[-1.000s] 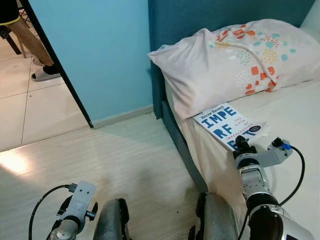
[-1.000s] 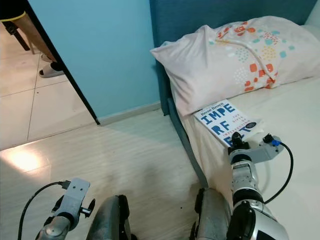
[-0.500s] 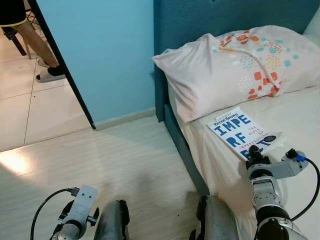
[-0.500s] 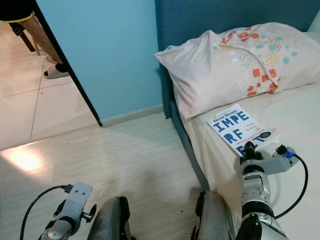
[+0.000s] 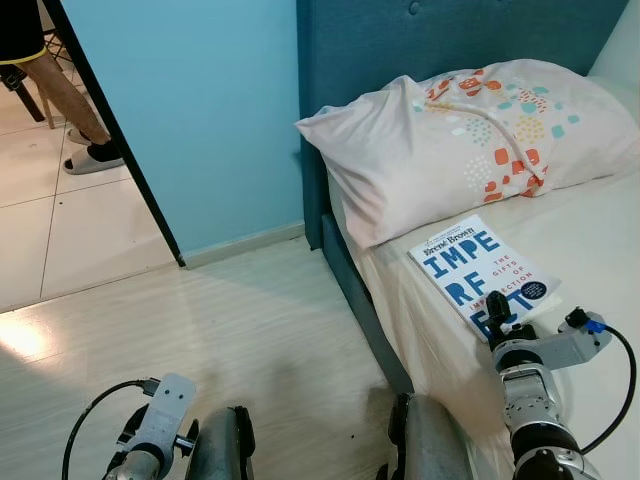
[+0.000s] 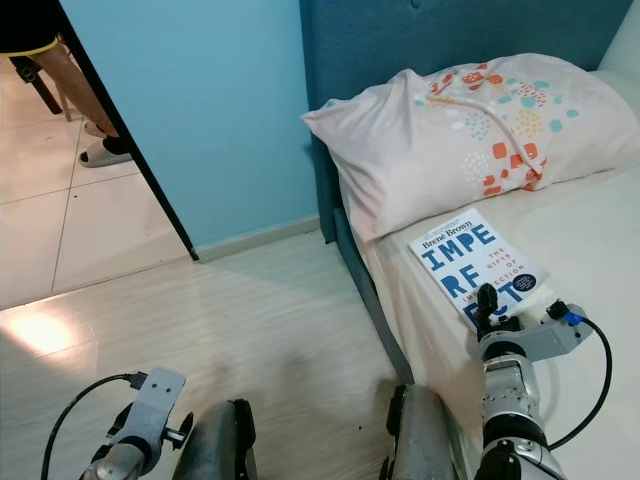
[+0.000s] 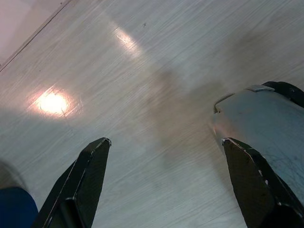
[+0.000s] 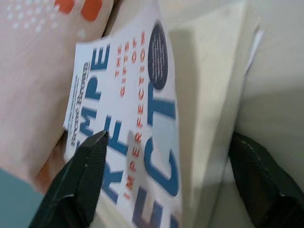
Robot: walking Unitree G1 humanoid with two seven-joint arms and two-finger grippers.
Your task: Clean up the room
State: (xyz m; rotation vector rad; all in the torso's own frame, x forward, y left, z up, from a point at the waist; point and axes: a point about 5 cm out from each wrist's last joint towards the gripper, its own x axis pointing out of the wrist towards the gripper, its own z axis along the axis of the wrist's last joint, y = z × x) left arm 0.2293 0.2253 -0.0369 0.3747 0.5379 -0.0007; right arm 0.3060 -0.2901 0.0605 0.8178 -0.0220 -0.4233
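A white book [image 5: 478, 268] with big blue letters lies flat on the bed, just below the pillow. My right gripper [image 5: 497, 320] is at the book's near end, over its lower corner. In the right wrist view the book [image 8: 137, 118] runs between the two black fingers [image 8: 88, 166], and the right gripper [image 8: 168, 137] is open and spread about as wide as the cover. My left gripper [image 7: 165, 141] hangs low and open over the pale wooden floor, holding nothing.
A patterned pink pillow [image 5: 470, 130] leans on the teal headboard [image 5: 420, 40]. The bed's edge [image 5: 375, 300] runs beside my legs [image 5: 225, 450]. A light blue wall [image 5: 200, 110] stands to the left. Beyond it, a person's legs [image 5: 60, 90] show in a tiled doorway.
The head camera has barely moved, shifting the whole scene only slightly. My right gripper stays at the book's near end, now slightly farther over the cover. The left arm still hangs.
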